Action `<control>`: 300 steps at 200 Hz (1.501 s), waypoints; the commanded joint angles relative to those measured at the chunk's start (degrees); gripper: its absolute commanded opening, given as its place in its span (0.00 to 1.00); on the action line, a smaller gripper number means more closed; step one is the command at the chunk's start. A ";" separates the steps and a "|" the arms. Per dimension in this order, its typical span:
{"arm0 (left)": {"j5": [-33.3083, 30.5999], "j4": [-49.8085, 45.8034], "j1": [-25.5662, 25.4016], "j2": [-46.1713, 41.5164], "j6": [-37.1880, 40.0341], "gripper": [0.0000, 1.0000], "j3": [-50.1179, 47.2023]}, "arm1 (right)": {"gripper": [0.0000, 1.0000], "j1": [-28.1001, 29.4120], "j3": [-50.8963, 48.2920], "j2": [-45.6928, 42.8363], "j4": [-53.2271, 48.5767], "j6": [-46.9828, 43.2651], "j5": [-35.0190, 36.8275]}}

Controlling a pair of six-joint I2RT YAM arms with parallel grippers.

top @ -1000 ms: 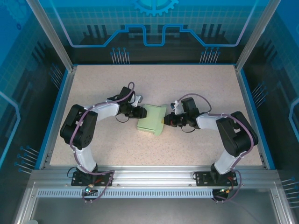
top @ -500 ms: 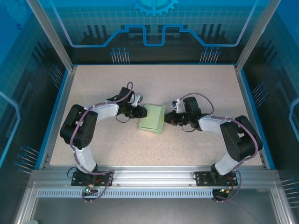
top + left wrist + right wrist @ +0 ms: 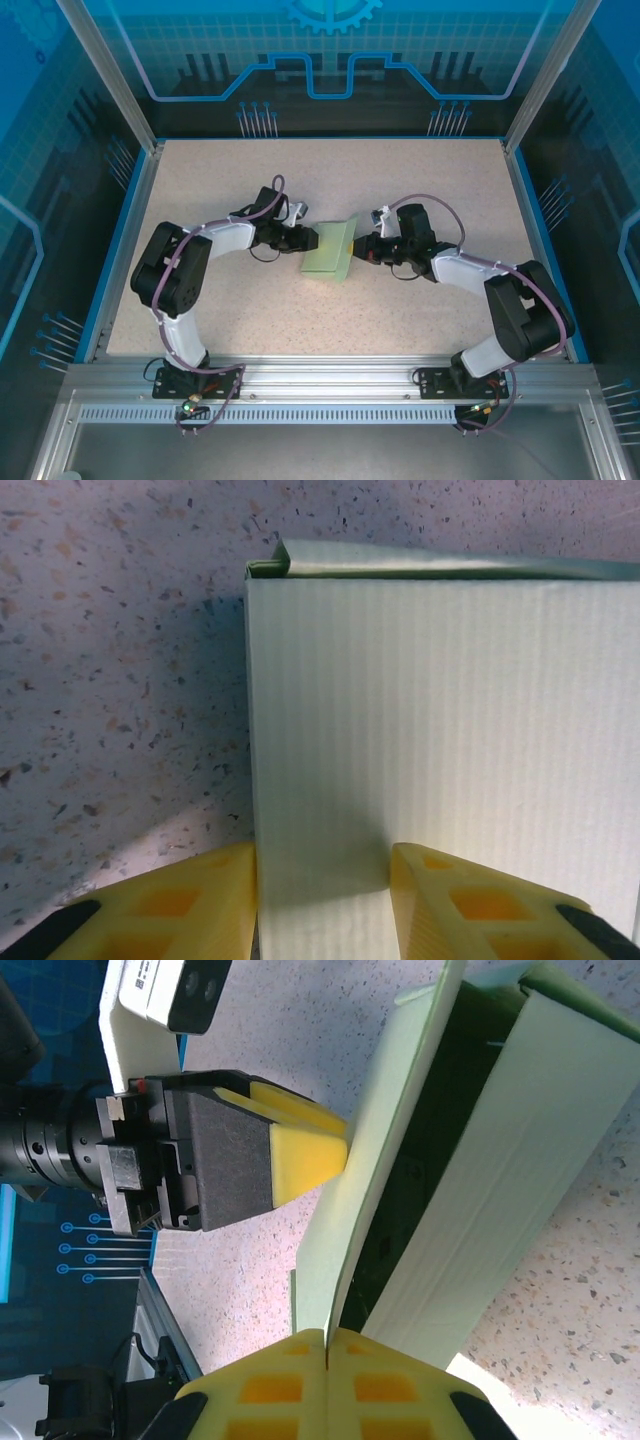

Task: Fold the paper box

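- Both arms are bolted at the near edge of the table (image 3: 400, 180) and reach in toward its middle.
- The box (image 3: 330, 250) sits about mid table, well away from every edge. It lies right between the two end effectors.
- It lies a bit crooked to the table edges. Its longer side seems to run from the near edge toward the far edge, leaning to the far right corner.
- The right end effector (image 3: 362, 250) comes at the box from the right edge side. Its fingers (image 3: 270, 1390) are squeezed together on the thin edge of a flap (image 3: 375, 1130), so it is pinching the box.
- The left end effector (image 3: 308, 238) comes from the left edge side. There is a gap between its fingers, and they hold nothing. One yellow finger tip (image 3: 305, 1155) touches the flat outer face of that same flap.
- So the box is to the right of the left end effector and to the left of the right one. Both touch it, and neither is nearer.
- Behind the flap the box gapes open and dark. I think the next move is to press the flap shut over that opening. The right side would guide the edge and the left side would push on the face.
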 commanded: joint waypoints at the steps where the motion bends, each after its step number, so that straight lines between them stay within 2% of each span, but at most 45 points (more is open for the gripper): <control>1: 2.89 -1.01 -1.73 2.52 -0.73 0.41 0.84 | 0.00 0.87 1.98 -0.98 0.62 -0.43 0.67; 222: 3.16 -0.10 -2.66 4.64 -2.03 0.48 3.09 | 0.00 1.89 5.49 -1.07 -5.90 -1.38 4.86; 300: 2.81 0.04 -3.00 4.60 -2.15 0.48 4.02 | 0.00 4.47 8.03 3.39 -15.10 -2.64 14.87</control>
